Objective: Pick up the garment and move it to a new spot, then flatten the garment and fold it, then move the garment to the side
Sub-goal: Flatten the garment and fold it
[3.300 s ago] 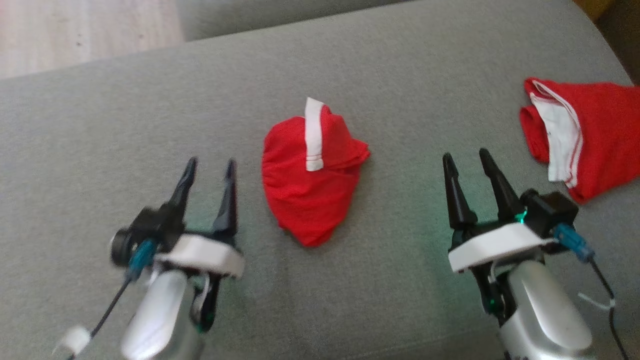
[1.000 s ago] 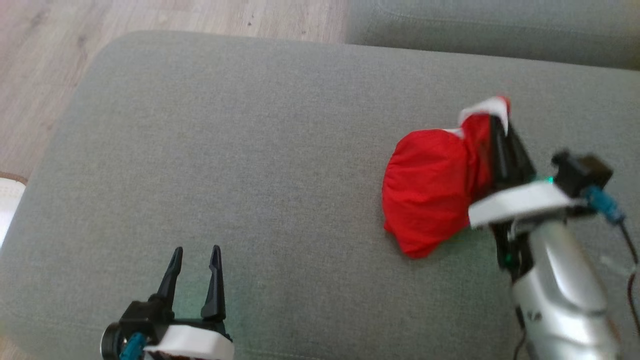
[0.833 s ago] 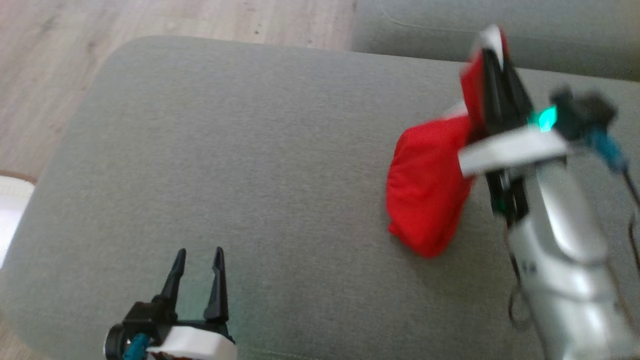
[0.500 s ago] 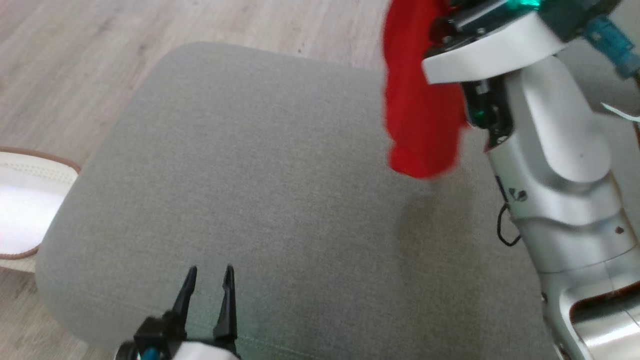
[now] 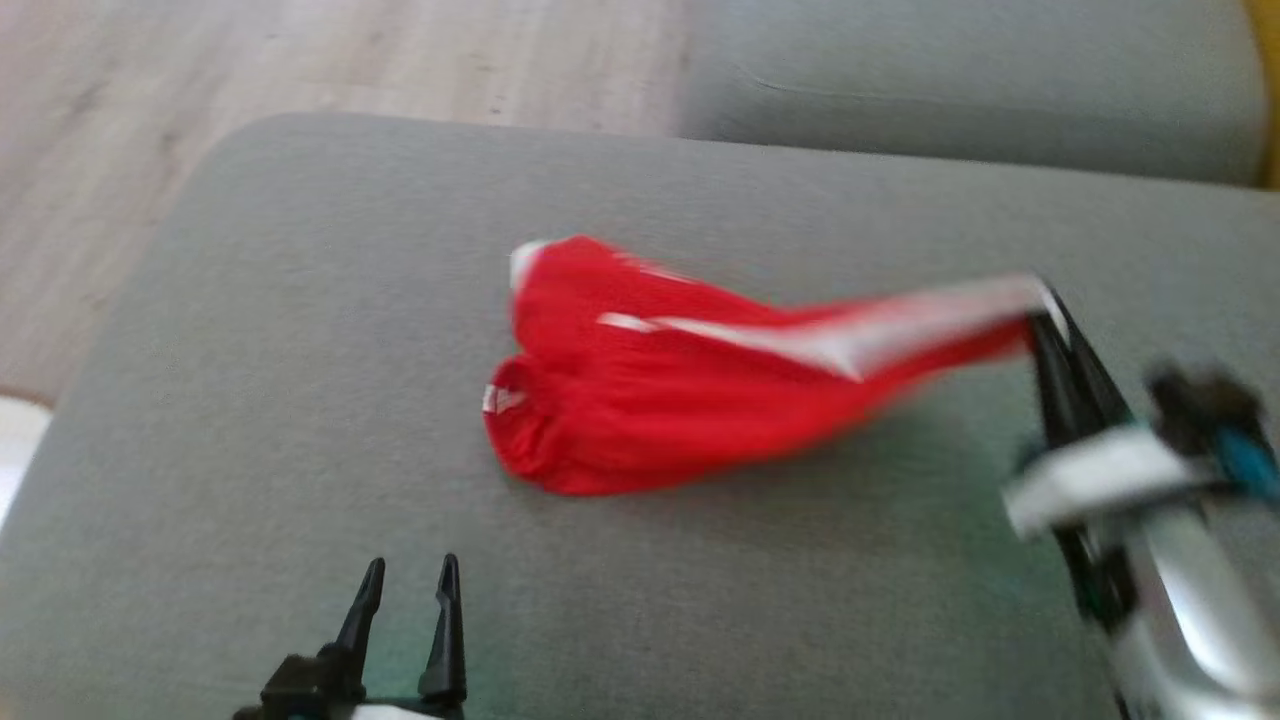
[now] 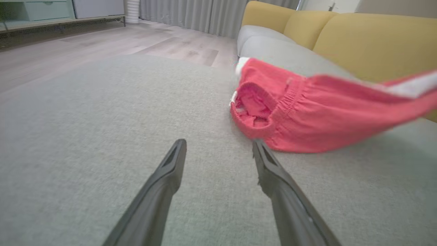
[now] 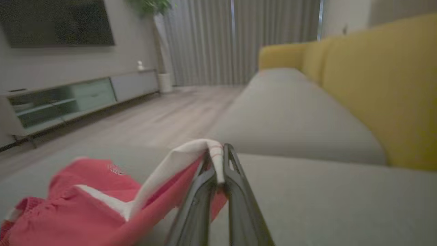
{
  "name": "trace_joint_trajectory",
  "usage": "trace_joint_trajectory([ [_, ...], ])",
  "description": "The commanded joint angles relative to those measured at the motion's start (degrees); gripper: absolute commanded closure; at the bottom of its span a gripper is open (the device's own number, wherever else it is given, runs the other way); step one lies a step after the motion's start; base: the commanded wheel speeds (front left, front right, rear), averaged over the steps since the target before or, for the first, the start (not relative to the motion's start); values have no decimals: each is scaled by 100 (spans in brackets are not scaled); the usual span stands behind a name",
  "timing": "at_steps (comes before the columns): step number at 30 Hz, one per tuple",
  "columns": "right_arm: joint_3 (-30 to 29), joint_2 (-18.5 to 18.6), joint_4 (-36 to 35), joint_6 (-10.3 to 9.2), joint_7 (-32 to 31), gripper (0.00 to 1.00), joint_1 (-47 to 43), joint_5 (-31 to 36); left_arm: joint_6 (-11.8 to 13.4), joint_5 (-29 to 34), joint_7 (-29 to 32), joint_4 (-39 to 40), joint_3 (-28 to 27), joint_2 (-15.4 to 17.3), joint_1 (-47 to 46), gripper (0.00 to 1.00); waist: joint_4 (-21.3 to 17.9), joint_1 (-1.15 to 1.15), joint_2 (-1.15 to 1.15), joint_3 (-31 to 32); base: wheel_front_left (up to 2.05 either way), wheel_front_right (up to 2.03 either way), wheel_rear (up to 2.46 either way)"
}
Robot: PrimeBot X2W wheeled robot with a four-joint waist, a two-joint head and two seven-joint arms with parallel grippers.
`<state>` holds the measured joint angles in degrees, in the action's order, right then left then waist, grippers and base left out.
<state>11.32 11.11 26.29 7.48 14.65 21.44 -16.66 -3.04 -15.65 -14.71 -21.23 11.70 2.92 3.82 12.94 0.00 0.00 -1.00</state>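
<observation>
The garment (image 5: pixel 640 390) is red cloth with a white stripe and an elastic waistband, stretched across the grey cushion (image 5: pixel 300 350). Its bunched waistband end rests on the cushion at centre; its striped end is lifted to the right. My right gripper (image 5: pixel 1040 305) is shut on that white-striped end, seen pinched between the fingers in the right wrist view (image 7: pixel 216 157). My left gripper (image 5: pixel 405 580) stands open low at the front, with nothing between its fingers. In the left wrist view the garment (image 6: pixel 307 109) lies just ahead and right of that gripper (image 6: pixel 218 147).
A second grey seat cushion (image 5: pixel 960 90) lies beyond, with yellow backrests (image 6: pixel 368 41) along its side. Wooden floor (image 5: pixel 300 60) borders the cushion's far left edge. A low TV cabinet (image 7: pixel 75 99) stands across the room.
The right gripper lifted the garment off the cushion, then swung down; the garment's free end now lies further left on the cushion, stretched out. The head camera shifted. The left gripper stayed open.
</observation>
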Motion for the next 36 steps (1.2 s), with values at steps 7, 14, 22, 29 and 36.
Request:
trace_joint_trajectory([
  [7,-1102,-71,439,1,35,0,-727,434,-90,111,-29,121,-113,-4,-462,0,-500,0,0,-208,0,0,0],
  [14,-1328,-576,-168,1,35,0,-838,1137,-141,-10,-29,149,26,-4,-814,0,-780,0,0,-311,0,0,0],
  [22,-882,-799,-308,1,35,0,-874,1156,-260,-562,-29,-661,748,-4,-2393,0,-1256,0,0,-717,0,0,0],
  [29,-586,-820,-297,1,35,0,-804,1022,-370,-1741,169,-2083,1573,-4,-3782,0,-1685,0,0,-1007,0,0,0],
  [36,-489,-822,-314,1,35,0,-792,858,-230,-2176,390,-3108,1979,-4,-4502,0,-1857,0,0,-1118,0,0,0],
])
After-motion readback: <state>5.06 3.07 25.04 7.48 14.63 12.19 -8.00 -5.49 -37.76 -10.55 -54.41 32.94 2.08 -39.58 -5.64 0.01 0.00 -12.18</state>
